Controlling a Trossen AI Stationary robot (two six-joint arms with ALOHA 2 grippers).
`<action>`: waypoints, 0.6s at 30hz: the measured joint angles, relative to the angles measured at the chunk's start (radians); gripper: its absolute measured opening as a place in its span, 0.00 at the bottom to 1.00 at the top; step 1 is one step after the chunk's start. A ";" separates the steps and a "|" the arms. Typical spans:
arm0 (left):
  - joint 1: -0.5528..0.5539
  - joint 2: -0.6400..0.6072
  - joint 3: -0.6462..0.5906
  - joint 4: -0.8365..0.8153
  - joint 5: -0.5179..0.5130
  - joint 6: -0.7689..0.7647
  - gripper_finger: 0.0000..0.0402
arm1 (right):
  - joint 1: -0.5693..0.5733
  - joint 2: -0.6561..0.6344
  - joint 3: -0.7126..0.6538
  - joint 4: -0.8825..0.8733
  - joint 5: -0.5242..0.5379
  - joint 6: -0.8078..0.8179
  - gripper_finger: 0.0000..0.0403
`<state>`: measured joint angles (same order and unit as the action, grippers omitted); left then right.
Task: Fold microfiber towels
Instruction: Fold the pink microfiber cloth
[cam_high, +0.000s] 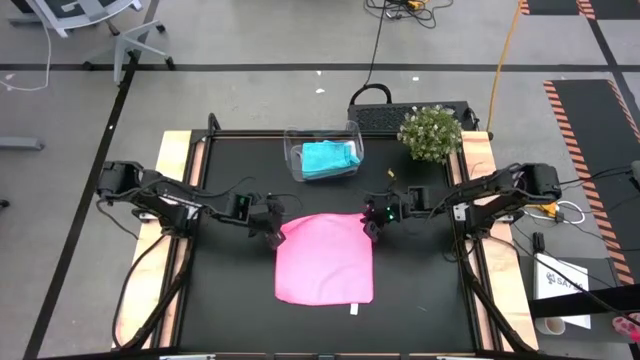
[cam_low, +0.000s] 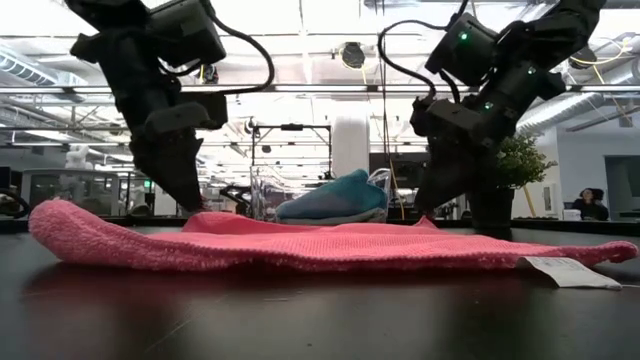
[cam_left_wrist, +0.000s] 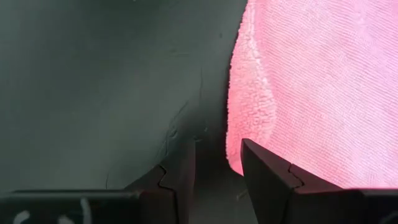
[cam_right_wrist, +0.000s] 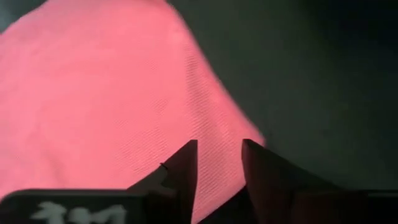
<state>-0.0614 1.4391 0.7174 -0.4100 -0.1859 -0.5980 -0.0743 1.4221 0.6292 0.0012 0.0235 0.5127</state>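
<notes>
Pink towel (cam_high: 325, 258) lies flat on the counter (cam_high: 230, 310). Left tool (cam_left_wrist: 214, 177) and right tool (cam_right_wrist: 219, 167) stand parted at its far corners, gripping nothing. Recommend pinching both corners evenly before lifting.

A robotics lab or workshop: grey concrete floor (cam_high: 250, 40) with hazard-striped mats (cam_high: 585, 120), trailing cables (cam_high: 378, 40), exposed ceiling ducts (cam_low: 20, 65), and a black test table (cam_high: 230, 300).

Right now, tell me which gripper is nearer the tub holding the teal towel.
Right, narrowly. The right gripper sits at the pink towel's far right corner, just below and right of the clear tub. The left gripper sits at the far left corner, slightly farther off.
</notes>
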 joint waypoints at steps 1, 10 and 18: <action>0.007 0.000 0.000 0.003 0.006 0.016 0.33 | -0.009 0.000 0.000 -0.002 -0.001 -0.001 0.32; -0.004 0.000 0.000 0.065 0.101 0.218 0.33 | -0.084 0.000 0.000 -0.059 -0.082 -0.005 0.41; -0.063 0.031 -0.006 0.037 -0.042 0.421 0.33 | -0.091 0.000 0.000 -0.128 -0.081 -0.046 0.41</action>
<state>-0.1243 1.4698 0.7113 -0.3726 -0.2282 -0.1768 -0.1654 1.4220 0.6292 -0.1266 -0.0580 0.4664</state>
